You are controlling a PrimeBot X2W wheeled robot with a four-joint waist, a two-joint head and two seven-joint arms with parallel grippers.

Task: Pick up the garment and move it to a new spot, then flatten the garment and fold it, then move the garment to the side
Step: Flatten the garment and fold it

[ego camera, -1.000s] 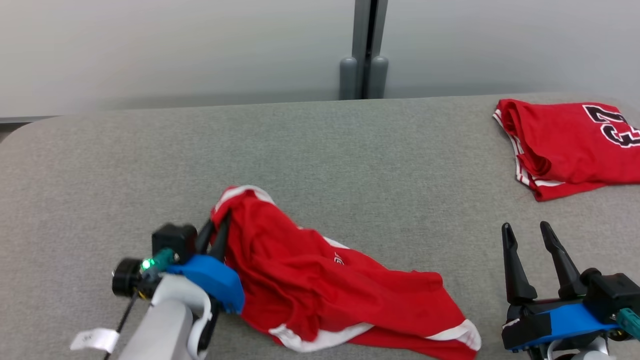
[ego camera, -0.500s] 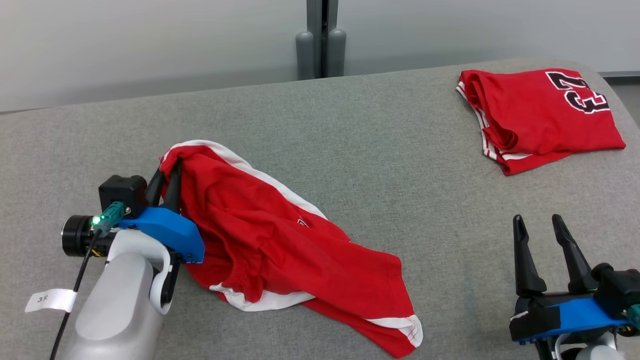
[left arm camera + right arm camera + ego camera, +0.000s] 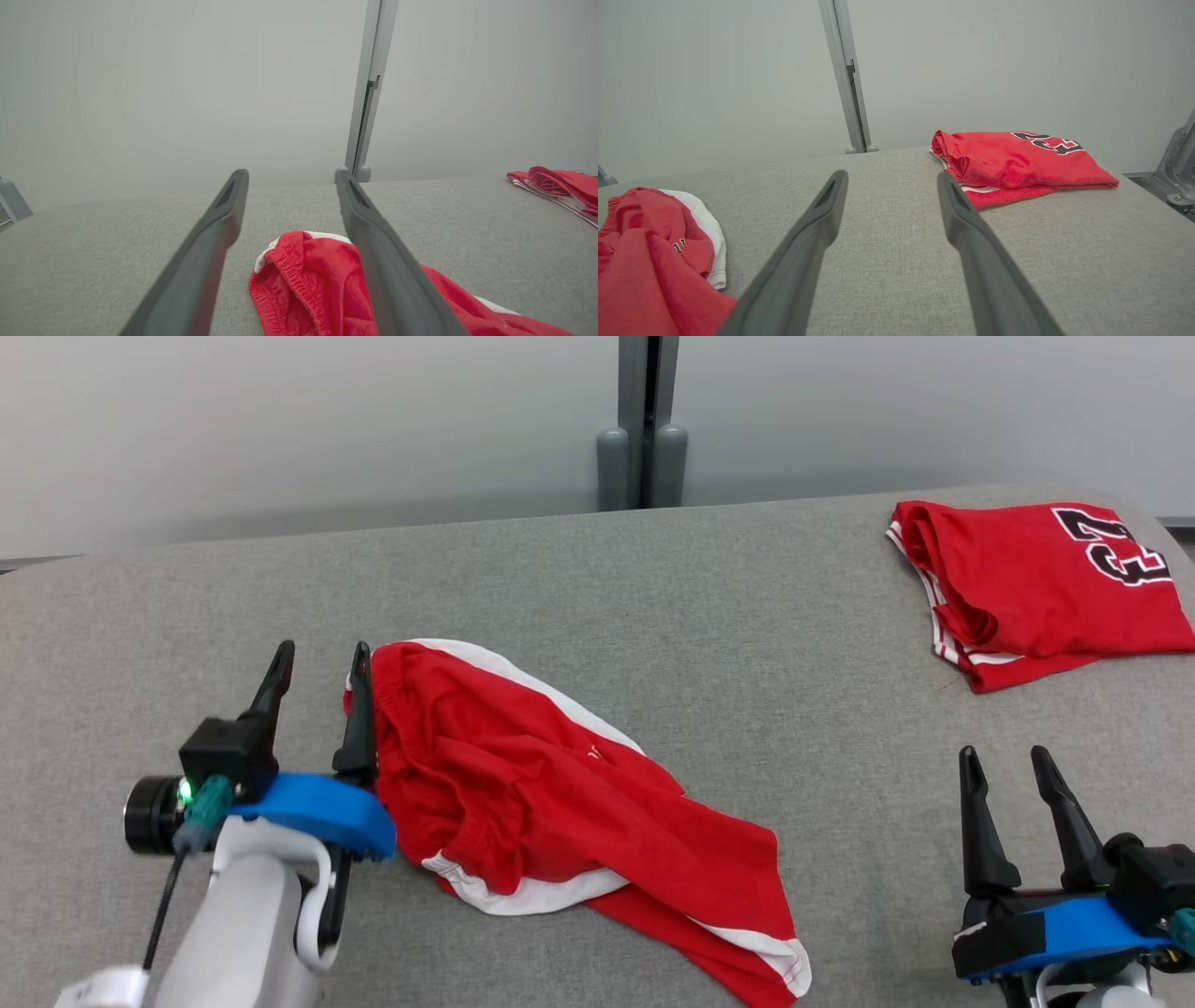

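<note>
Head view, crumpled red garment (image 3: 560,803) on grey surface (image 3: 653,597), left gripper (image 3: 322,655) jaws apart

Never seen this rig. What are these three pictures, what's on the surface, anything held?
A wheeled two-armed robot. The overview comes from its head camera, looking down at a grey fabric-covered table. The other two come from wrist cameras, looking along each arm's dark fingers. On the table lie crumpled red shorts with white trim and, far right, a folded red jersey with black numerals. The left claw is open at the shorts' waistband; the right claw is open over bare table. Neither holds anything.
</note>
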